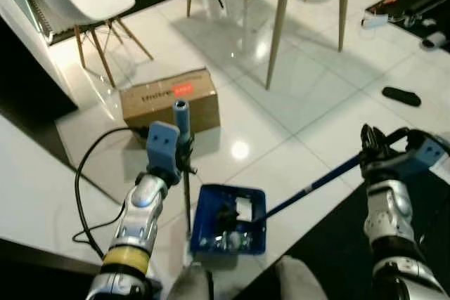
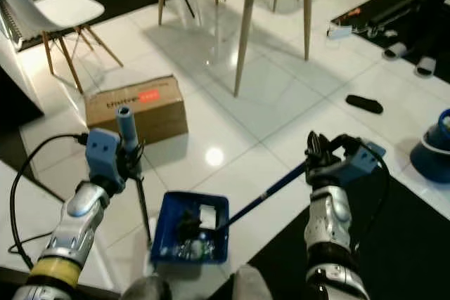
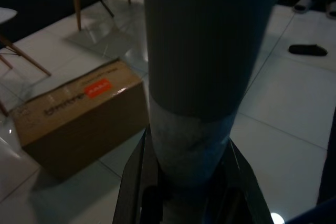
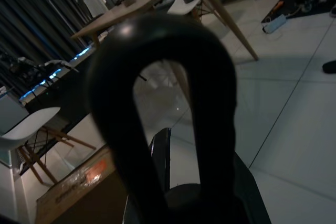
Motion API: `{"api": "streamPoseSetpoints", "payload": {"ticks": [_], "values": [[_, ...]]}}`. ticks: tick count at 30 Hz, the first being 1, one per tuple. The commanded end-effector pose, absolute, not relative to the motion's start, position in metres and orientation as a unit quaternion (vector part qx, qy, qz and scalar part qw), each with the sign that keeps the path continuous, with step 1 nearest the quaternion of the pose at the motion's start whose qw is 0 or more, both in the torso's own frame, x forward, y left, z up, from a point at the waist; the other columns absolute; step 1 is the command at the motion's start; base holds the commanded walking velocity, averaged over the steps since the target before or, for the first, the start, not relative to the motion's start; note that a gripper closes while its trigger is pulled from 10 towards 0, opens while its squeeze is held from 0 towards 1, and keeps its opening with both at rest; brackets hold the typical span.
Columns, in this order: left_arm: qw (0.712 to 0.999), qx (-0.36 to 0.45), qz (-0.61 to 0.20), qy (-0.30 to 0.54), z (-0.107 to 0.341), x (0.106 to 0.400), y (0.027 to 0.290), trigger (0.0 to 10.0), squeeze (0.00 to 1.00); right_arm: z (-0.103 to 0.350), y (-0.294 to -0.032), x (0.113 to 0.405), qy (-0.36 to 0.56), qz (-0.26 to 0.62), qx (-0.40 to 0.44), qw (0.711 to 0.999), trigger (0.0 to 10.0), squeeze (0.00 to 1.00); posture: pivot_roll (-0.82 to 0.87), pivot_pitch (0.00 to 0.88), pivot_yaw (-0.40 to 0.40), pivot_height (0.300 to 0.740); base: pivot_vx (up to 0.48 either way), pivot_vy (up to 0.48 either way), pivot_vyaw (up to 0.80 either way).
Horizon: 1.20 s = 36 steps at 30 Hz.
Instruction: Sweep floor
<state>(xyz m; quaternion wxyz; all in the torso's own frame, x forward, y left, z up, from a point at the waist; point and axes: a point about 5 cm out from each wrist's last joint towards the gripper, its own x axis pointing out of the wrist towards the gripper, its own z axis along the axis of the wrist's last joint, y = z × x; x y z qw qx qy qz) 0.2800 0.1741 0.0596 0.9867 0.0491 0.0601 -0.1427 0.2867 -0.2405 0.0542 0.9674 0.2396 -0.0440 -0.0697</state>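
Two grippers hold cleaning tools above a white tiled floor [image 1: 309, 114]. Left gripper [image 1: 184, 147]: jaws closed around the upright grey handle [image 1: 181, 117] of a blue dustpan [image 1: 230, 220], whose thin pole runs down to the pan's rear edge; in the left wrist view the handle [image 3: 202, 72] stands between the two black fingers [image 3: 135, 182]. The dustpan rests on the floor just in front of the robot, and small pieces of litter, one of them white, lie inside it. Right gripper [image 1: 373, 151]: jaws closed on the top end of a blue broom stick [image 1: 309, 187], which slants down toward the robot's left until its lower end meets the open mouth of the dustpan; the broom head itself cannot be made out clearly. In the right wrist view a black loop [image 4: 163, 103] at the end of the stick stands close before the camera. A cardboard box [image 1: 169, 102] with an orange label lies on the floor just beyond the left gripper, and a black cable [image 1: 88, 173] curls over the tiles beside the left arm. Farther off stand a white chair [image 1: 84, 5] with wooden legs, near the upper left corner of the floor, and the wooden legs of a table [image 1: 281, 22]. A black slipper [image 1: 401, 95] lies on the tiles well apart on the right, and a dark mat [image 1: 330, 258] covers the floor under the right arm.
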Motion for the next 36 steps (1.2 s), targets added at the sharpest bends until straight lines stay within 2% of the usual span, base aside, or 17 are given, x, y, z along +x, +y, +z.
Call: {"api": "streamPoseSetpoints", "payload": {"ticks": [1,36], "values": [[0.986,0.064,-0.155,0.013,0.0766,0.2839,0.1723,10.0,0.0,0.0524,-0.2345,0.2884,-0.037,-0.061,0.252,0.965,10.0,0.0,0.03,0.008,0.004,0.74,0.0,-0.48,0.0],[0.981,0.074,-0.181,0.014,0.0787,0.2834,0.1679,10.0,0.0,0.0535,-0.2383,0.2883,-0.042,-0.075,0.255,0.963,10.0,0.0,0.03,0.005,0.009,0.74,0.0,-0.48,0.0]]}}
